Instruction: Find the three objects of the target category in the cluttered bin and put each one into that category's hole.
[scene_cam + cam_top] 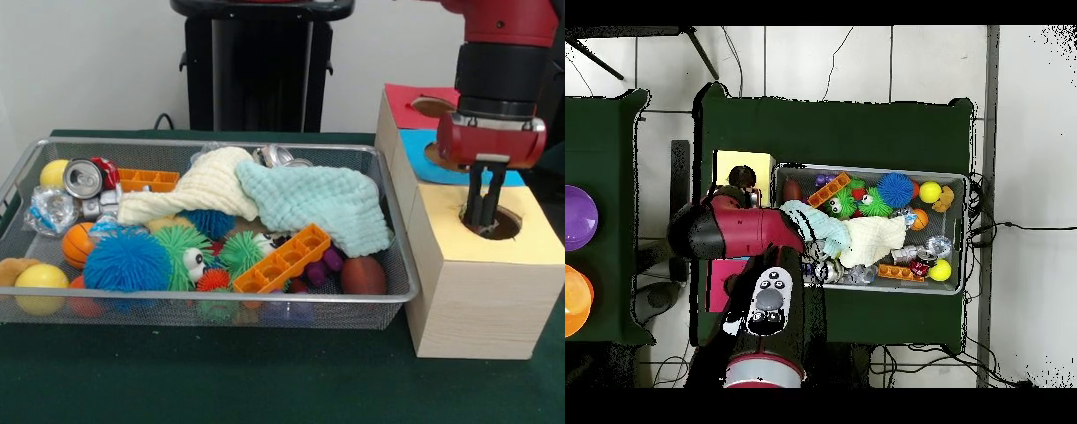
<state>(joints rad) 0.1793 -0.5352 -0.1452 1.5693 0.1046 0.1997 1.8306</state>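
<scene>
The gripper (484,210) hangs over the yellow-topped box (530,238) at the right of the front frame, its dark fingers drawn close together and dipping into the round hole (494,223). A bit of something pale shows at their tips, so it looks clenched on a small object.

Left of it, the wire bin (402,265) is packed. Which category is wanted isn't shown, so here are the candidates. Two cloths lie across the middle, a cream cloth (199,187) and a mint cloth (327,199): light, limp, best pinched at a raised fold. The crushed can (84,177) at upper left is light, thin metal and probably slippery; take it across the flattened body. The blue spiky ball (128,261) at lower left is soft and springy, so any squeeze through the middle should hold. The orange tray (282,259) is stiff plastic, and its long edge suits the jaws.

In the overhead view the arm (735,230) covers most of the boxes at the frame's left.
</scene>
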